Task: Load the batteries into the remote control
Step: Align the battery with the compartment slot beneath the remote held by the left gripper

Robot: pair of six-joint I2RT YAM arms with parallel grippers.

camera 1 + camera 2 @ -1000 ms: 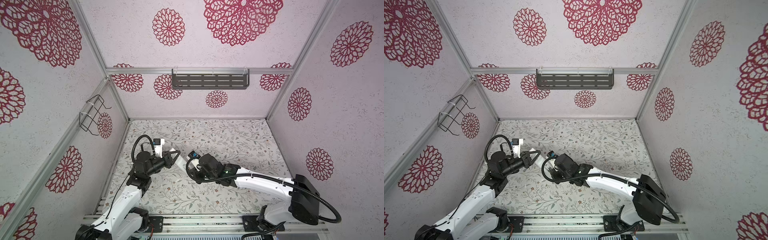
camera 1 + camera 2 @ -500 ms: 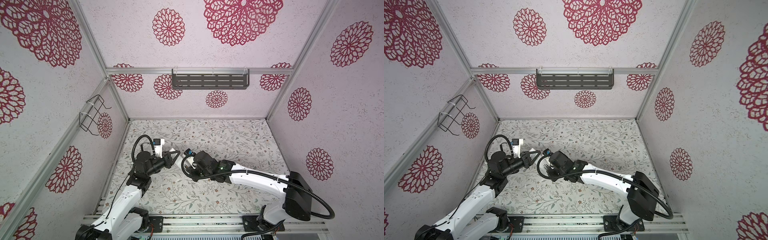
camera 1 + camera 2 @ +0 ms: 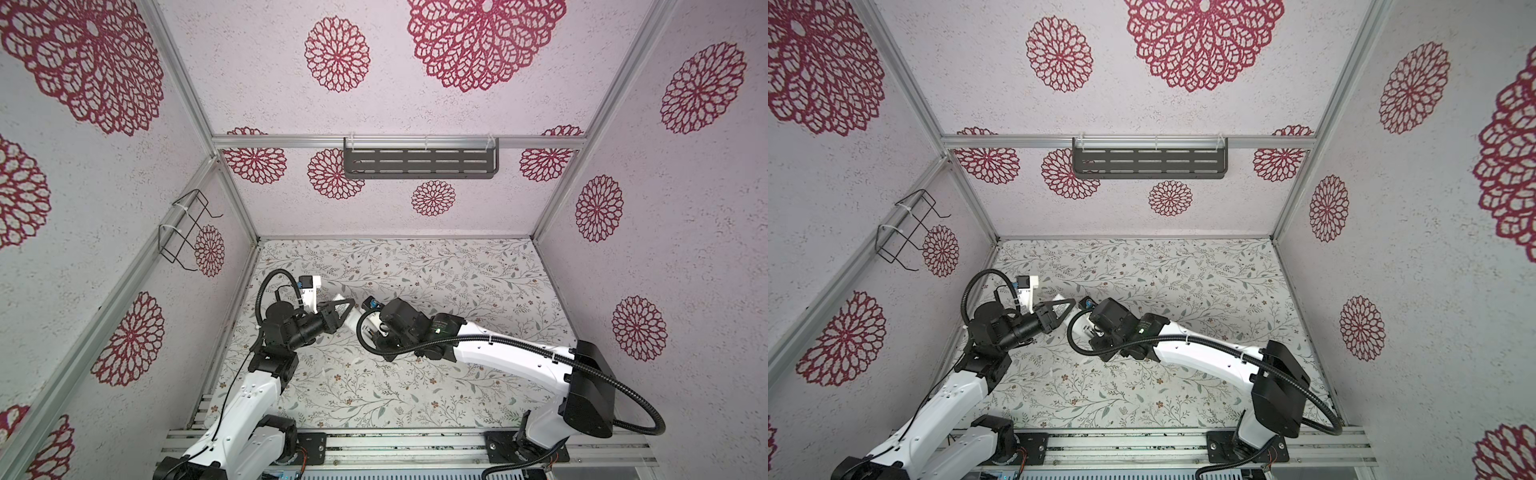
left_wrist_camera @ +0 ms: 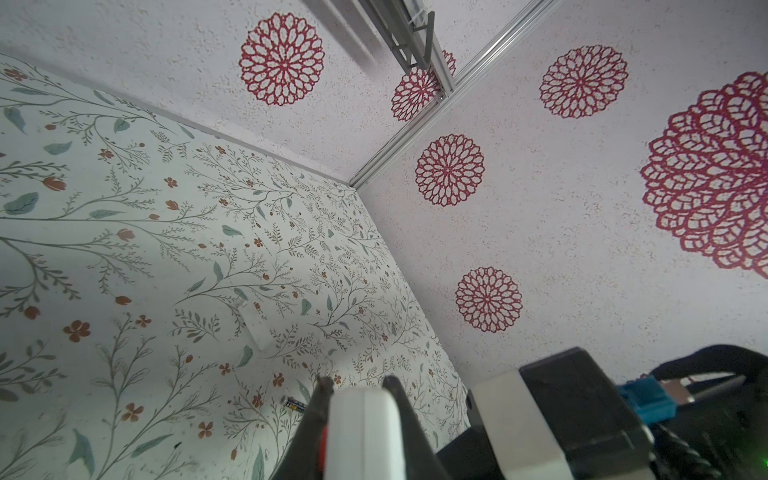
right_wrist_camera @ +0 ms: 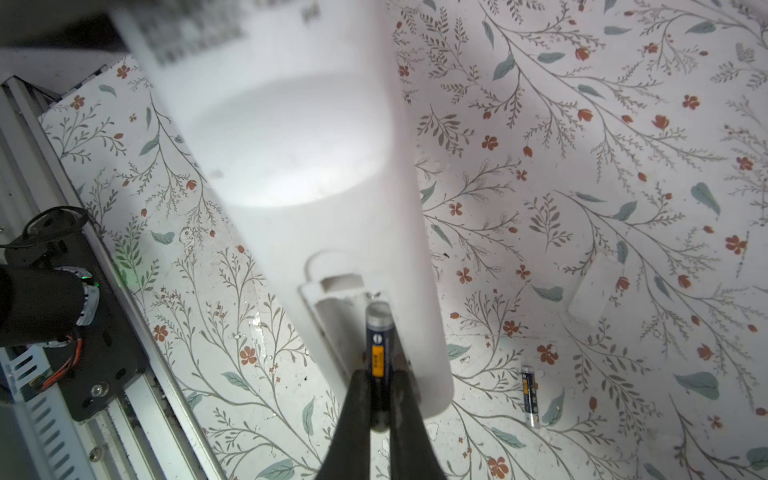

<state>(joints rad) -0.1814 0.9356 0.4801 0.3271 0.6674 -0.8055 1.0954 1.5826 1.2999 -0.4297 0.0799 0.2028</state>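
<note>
My left gripper [image 4: 357, 382] is shut on one end of the white remote control [image 5: 291, 145], holding it above the floral table near the left side [image 3: 353, 322]. The plain back of the remote faces my right wrist camera, with the open battery recess [image 5: 336, 307] showing. My right gripper [image 5: 380, 376] is shut on a dark battery [image 5: 378, 345] with an orange label. Its silvery end sits at the right edge of the recess, along the remote's length. Another battery [image 5: 530, 395] lies loose on the table, also visible past the left fingers [image 4: 296, 405].
A small flat white piece [image 5: 590, 291] lies on the table beyond the loose battery. A wire basket [image 3: 185, 232] hangs on the left wall and a dark slotted shelf [image 3: 419, 164] on the back wall. The metal rail [image 3: 415, 444] runs along the front edge.
The right arm has shifted slightly, keeping the battery at the remote. The left arm and the remote have shifted slightly left.
</note>
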